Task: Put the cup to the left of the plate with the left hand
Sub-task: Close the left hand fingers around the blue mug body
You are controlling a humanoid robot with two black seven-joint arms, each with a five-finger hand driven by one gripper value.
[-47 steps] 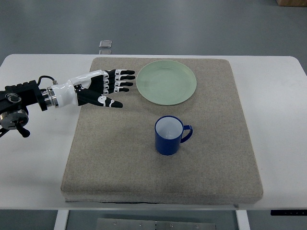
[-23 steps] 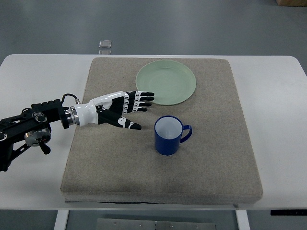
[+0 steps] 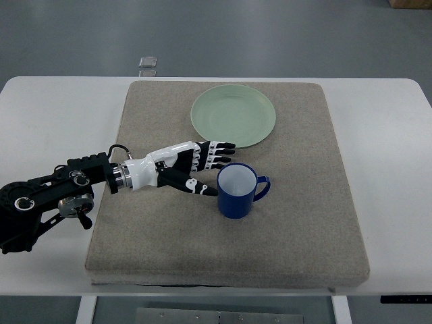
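Observation:
A blue cup (image 3: 237, 191) with a white inside stands upright on the beige mat (image 3: 297, 229), its handle pointing right. Behind it lies a pale green plate (image 3: 233, 115). My left hand (image 3: 212, 169) reaches in from the left, open, with spread fingers just left of the cup's rim. The thumb tip lies close to the cup's left wall and the fingertips point past its back left edge. Nothing is held.
The mat lies on a white table (image 3: 47, 115). A small grey object (image 3: 148, 62) lies on the floor beyond the table's far edge. The left arm's black forearm (image 3: 47, 199) stretches over the table's left part.
My left hand has moved right and toward the front, from beside the plate's left edge down to the cup's left side. Cup and plate have not moved.

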